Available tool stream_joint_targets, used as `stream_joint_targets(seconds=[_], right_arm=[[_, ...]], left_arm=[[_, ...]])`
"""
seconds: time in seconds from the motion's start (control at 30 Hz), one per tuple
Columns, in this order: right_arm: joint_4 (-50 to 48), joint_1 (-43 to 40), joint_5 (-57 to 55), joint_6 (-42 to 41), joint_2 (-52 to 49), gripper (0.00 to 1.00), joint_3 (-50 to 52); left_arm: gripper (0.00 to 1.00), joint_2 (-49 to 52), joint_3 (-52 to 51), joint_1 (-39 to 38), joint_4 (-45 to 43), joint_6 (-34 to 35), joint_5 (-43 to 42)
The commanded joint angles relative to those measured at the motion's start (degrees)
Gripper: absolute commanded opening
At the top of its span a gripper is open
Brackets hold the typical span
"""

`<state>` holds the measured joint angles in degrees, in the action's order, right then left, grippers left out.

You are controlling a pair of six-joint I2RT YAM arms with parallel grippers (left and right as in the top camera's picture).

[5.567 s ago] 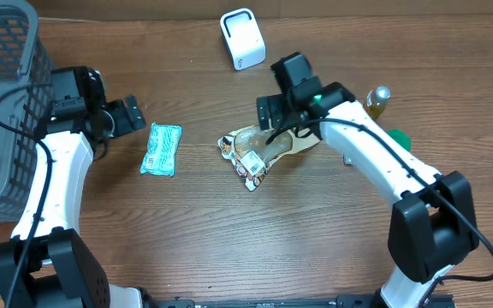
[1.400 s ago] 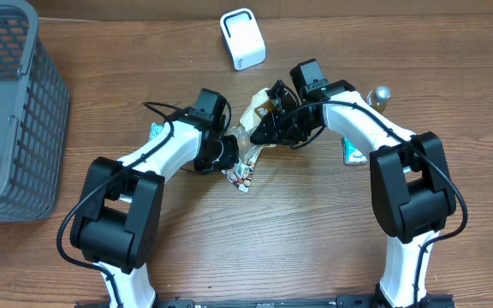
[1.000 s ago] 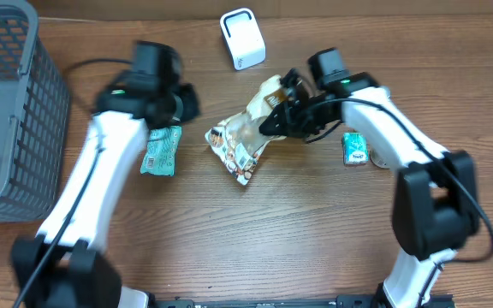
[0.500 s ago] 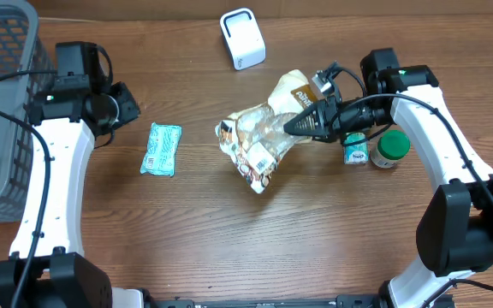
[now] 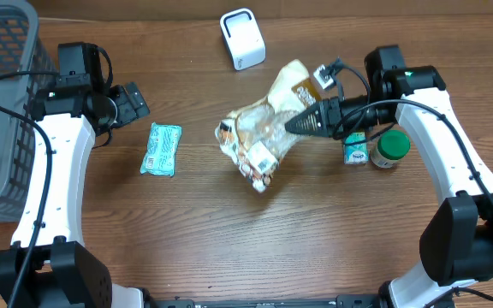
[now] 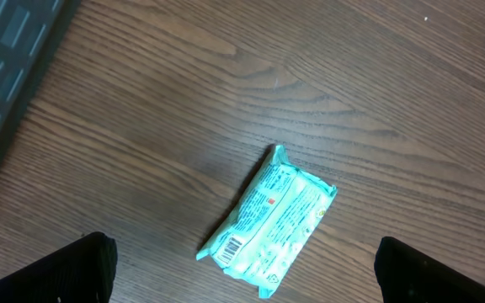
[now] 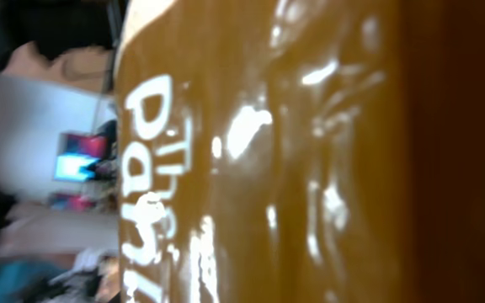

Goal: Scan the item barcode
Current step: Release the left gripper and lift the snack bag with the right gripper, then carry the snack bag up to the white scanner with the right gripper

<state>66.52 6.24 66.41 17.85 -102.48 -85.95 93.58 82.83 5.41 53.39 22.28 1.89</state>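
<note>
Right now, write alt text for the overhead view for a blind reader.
The right gripper holds a crinkled snack bag by the middle of its side, near a white scanner on the wooden table. The left gripper hangs open beside a teal packet; a grey basket sits far left.

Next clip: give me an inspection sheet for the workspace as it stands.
Surface: wooden table, bare grain.
Job's things: snack bag held at the middle of its side; white scanner upright near the far edge.
Clutter: teal packet lying flat; small box beside green-lidded jar; grey basket at far left.
Grippers: left gripper open, empty; right gripper shut on the snack bag.
Cables: black cable loops by the left arm; second cable at the right wrist.
Surroundings: blurred room with a lit screen.
</note>
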Motion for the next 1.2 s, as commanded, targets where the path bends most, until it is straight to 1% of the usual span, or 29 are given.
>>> stream_joint_targets(seconds=[0.0, 0.03, 0.1, 0.17, 0.3, 0.37, 0.43, 0.57, 0.63, 0.67, 0.87, 0.93, 1.17], right_arm=[[-8.9, 1.3, -14.8, -16.4, 1.7, 0.04, -0.8], [-11.8, 2.1, -20.6, -20.0, 1.7, 0.04, -0.8], [-16.0, 3.8, -28.3, -22.6, 1.7, 0.04, -1.6], [-17.7, 5.9, -34.2, -22.5, 1.7, 0.04, -4.7], [-17.4, 10.5, -48.5, -21.6, 1.7, 0.04, -15.8], [-19.5, 13.2, -57.0, -17.9, 1.7, 0.04, -20.9], [-24.4, 16.2, -64.8, -12.3, 1.7, 0.04, -23.7], [-37.1, 20.3, -74.4, 5.2, 0.7, 0.04, -23.9], [-41.7, 21.1, -75.4, 10.8, -0.9, 0.04, -23.9], [-43.4, 21.1, -75.4, 11.6, -1.7, 0.04, -23.9], [-51.8, 20.4, -75.3, 11.9, -8.9, 0.04, -23.9], [-54.6, 20.0, -75.2, 14.0, -12.1, 0.04, -23.9], [-65.9, 19.7, -75.4, 25.3, -22.5, 0.04, -23.9]], left_arm=[[1.00, 0.5, -0.3, 0.5, 0.1, -0.5, 0.9], [1.00, 0.5, -0.3, 0.5, 0.1, -0.5, 0.9], [1.00, 0.5, -0.3, 0.5, 0.1, -0.5, 0.9], [1.00, 0.5, -0.3, 0.5, 0.1, -0.5, 0.9], [1.00, 0.5, -0.3, 0.5, 0.1, -0.5, 0.9], [1.00, 0.5, -0.3, 0.5, 0.1, -0.5, 0.9], [1.00, 0.5, -0.3, 0.5, 0.1, -0.5, 0.9], [1.00, 0.5, -0.3, 0.5, 0.1, -0.5, 0.9], [1.00, 0.5, -0.3, 0.5, 0.1, -0.5, 0.9], [1.00, 0.5, -0.3, 0.5, 0.1, -0.5, 0.9], [1.00, 0.5, -0.3, 0.5, 0.1, -0.5, 0.9], [0.99, 0.5, -0.3, 0.5, 0.1, -0.5, 0.9], [1.00, 0.5, -0.3, 0.5, 0.1, -0.5, 0.9]])
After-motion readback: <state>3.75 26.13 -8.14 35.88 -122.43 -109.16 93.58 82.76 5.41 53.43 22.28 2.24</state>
